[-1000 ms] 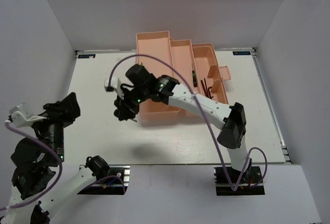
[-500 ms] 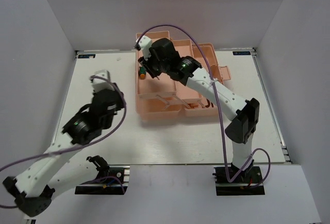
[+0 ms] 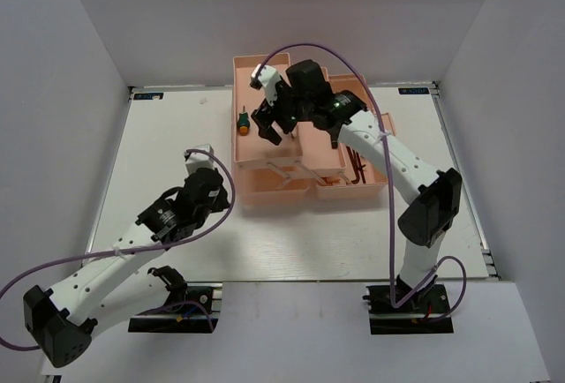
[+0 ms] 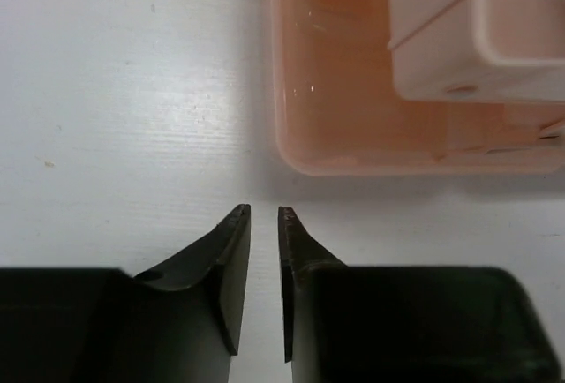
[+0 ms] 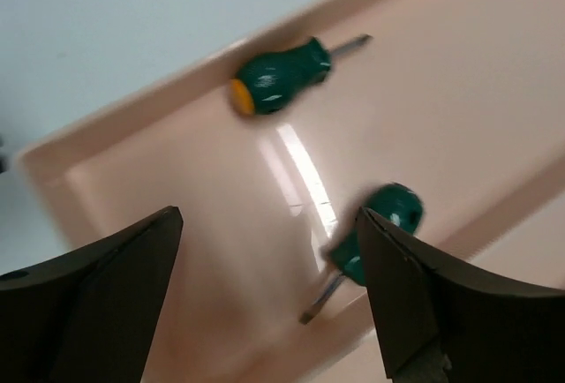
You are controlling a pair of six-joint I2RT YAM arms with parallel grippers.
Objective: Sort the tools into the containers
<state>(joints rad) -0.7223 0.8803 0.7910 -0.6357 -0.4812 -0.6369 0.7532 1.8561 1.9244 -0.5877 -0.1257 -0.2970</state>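
Observation:
The peach-pink toolbox point(image 3: 265, 191) stands open at the back middle of the table. My right gripper point(image 3: 269, 123) hangs open over its back-left tray point(image 5: 132, 131). One stubby green-handled screwdriver point(image 3: 241, 121) with a yellow end lies in that tray, also seen in the right wrist view point(image 5: 278, 74). A second green screwdriver point(image 5: 375, 233) is blurred by my right finger, not gripped. Black hex keys point(image 3: 356, 168) lie in a right compartment. My left gripper point(image 3: 221, 193) is nearly shut and empty, just above the table at the toolbox's front-left corner point(image 4: 335, 136). The blue-handled and thin black-and-green screwdrivers are hidden.
White walls close in the table on the left, back and right. The toolbox's stepped trays point(image 3: 313, 92) fan out to the left, with the handle and latch part point(image 3: 381, 125) on the right. The right arm point(image 3: 397, 171) reaches across the box.
My right gripper moved from the box's front-left side back over the left tray, where green screwdrivers now lie. My left arm swung in from the left edge to the box's front-left corner.

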